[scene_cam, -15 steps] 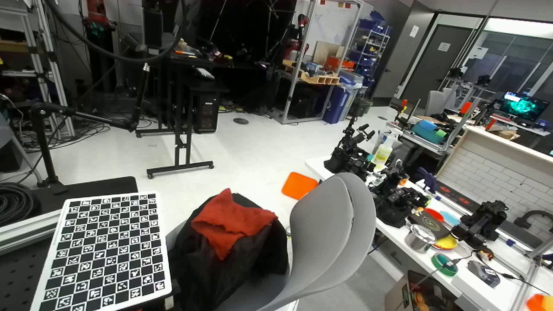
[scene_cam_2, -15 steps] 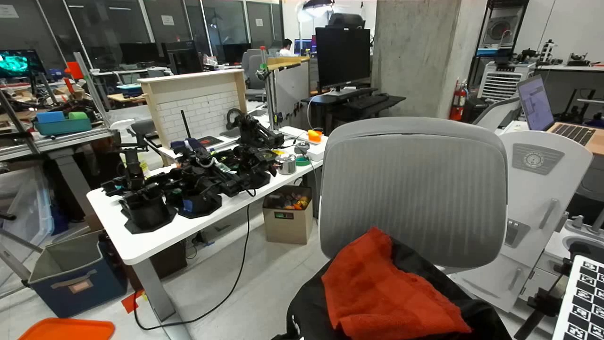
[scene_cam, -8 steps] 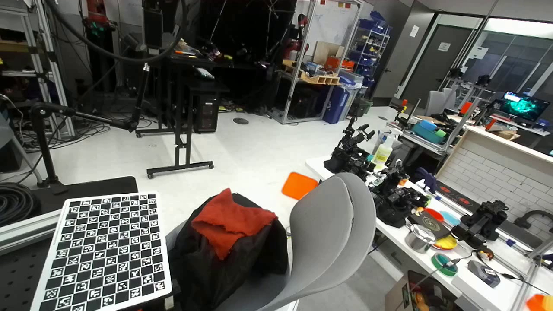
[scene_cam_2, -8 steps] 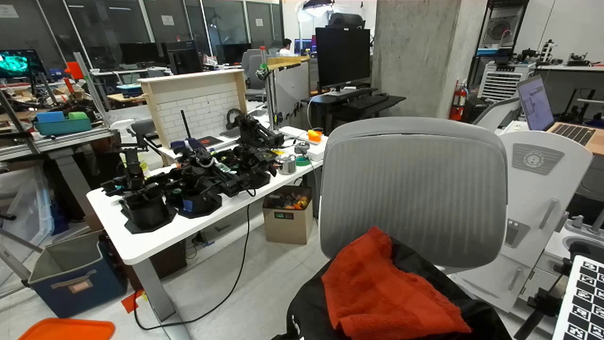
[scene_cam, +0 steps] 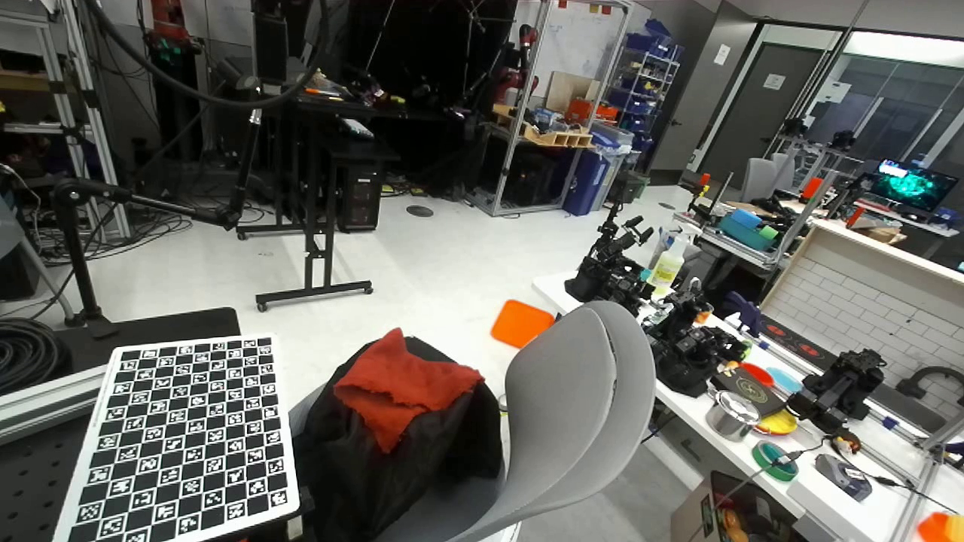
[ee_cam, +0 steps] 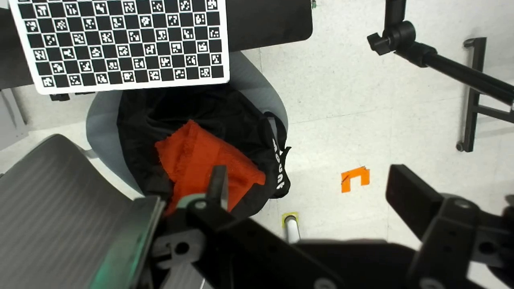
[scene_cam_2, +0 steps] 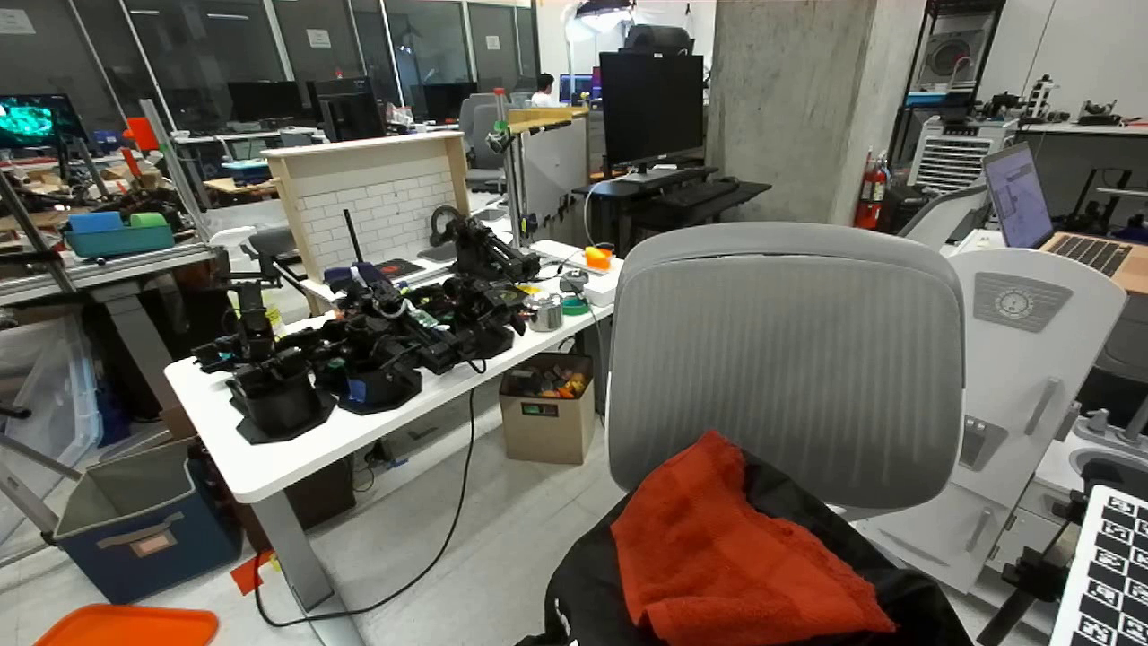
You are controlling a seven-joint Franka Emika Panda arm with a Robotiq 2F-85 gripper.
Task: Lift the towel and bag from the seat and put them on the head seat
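Observation:
A red-orange towel (scene_cam: 407,376) lies crumpled on a black bag (scene_cam: 354,467) on the seat of a grey chair (scene_cam: 572,384). In an exterior view the towel (scene_cam_2: 726,547) and bag (scene_cam_2: 587,583) rest against the backrest (scene_cam_2: 789,359). The wrist view looks down on the towel (ee_cam: 196,152), the bag with white lettering (ee_cam: 237,116) and the grey seat (ee_cam: 102,128). My gripper (ee_cam: 308,172) is open and empty, its fingers wide apart. One finger overlaps the towel in the picture; no contact shows. Which part is the head seat, I cannot tell.
A checkered board (scene_cam: 188,436) stands close beside the seat and overhangs its edge in the wrist view (ee_cam: 132,44). A black jointed stand (scene_cam: 151,203) is nearby. A white table (scene_cam_2: 215,449) with small black robot arms stands beyond the chair. An orange tray (scene_cam: 521,324) lies on the floor.
At the upper left of an exterior view, a black cable loop and a dark block have shifted slightly right. The towel, bag and chair have not moved.

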